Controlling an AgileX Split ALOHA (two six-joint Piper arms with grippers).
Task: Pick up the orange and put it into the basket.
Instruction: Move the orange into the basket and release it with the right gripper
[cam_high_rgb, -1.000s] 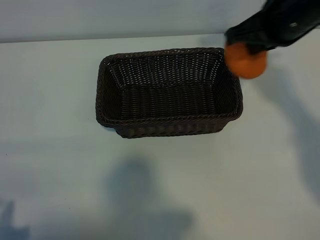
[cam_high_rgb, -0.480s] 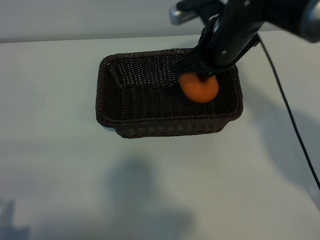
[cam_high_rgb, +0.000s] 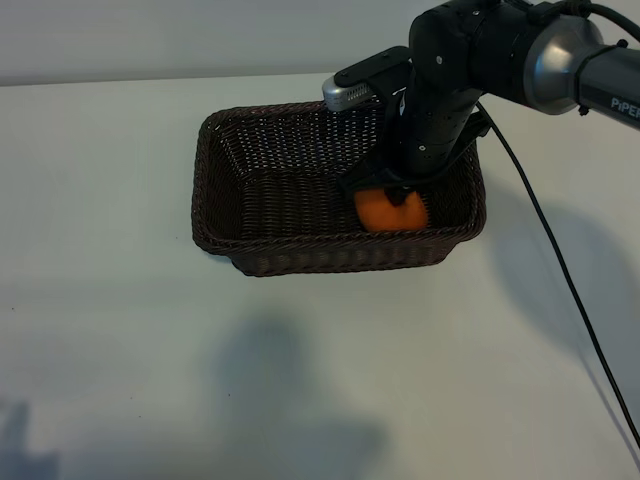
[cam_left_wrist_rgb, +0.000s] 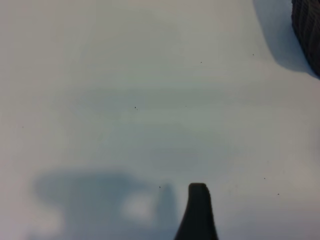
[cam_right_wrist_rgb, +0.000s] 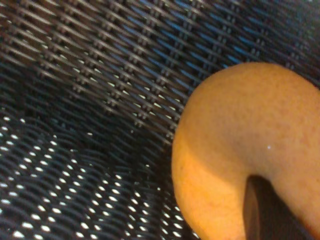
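Right pincer (cam_high_rgb: 392, 200) has lowered the orange (cam_high_rgb: 390, 212) into the basket (cam_high_rgb: 215, 180).

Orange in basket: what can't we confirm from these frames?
- Whether the orange rests on the basket floor: the right gripper covers its top in the exterior view; the right wrist view sits too close.
- Left gripper: one fingertip shows in the left wrist view, the rest cut off by the edge.

Right gripper (cam_high_rgb: 392, 200) carried small round orange fruit (cam_high_rgb: 390, 212) from beyond dark brown woven wicker basket (cam_high_rgb: 215, 180) rim down inside.
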